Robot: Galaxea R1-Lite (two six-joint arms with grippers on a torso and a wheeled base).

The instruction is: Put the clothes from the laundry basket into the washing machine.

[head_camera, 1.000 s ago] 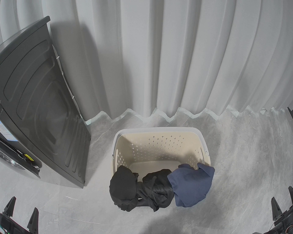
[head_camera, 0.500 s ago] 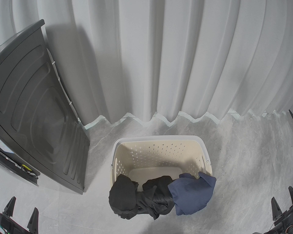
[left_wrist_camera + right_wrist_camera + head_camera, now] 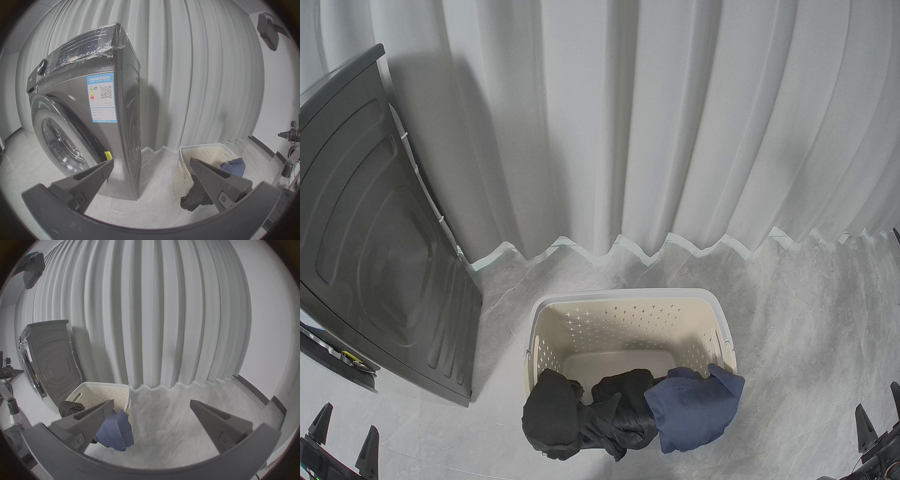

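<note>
"Clothes [image 3: 625, 412]: state their location."

"I read two garments draped over the near rim of the laundry basket [image 3: 625, 294]. It stands on the floor [image 3: 812, 325] at 12 o'clock ahead of me. Part of each garment hangs outside the wall and the rest lies inside."

"Describe them."

"The black garment [image 3: 556, 406] is at the 9 o'clock end, bunched and heavily creased. The blue garment [image 3: 694, 406] is at the 3 o'clock end, smoother, folded over the rim corner. They touch at mid-rim. Both look limp, with no rigid edge, so I judge a pinch on a raised fold to be the suitable grasp."

"Give the long axis and bearings."

"The heap runs from 9 to 3 o'clock along the near rim. The left pincer [image 3: 349, 420] sits low at 7 o'clock in the head view, and the black garment bears 3 o'clock from it. The right pincer [image 3: 876, 397] sits low at 4 o'clock, and the blue garment bears 9 o'clock from it. Left is nearer the black and right is nearer the blue. Both are well apart from the cloth."

"What is the pincer state?"

"Both are released, fingers spread wide, nothing between them."

"Where is the destination?"

"The washing machine [image 3: 375, 250] stands near the basket, at 10 o'clock from it. In the left wrist view its round door appears open, so I judge it need not be opened before loading."
</note>
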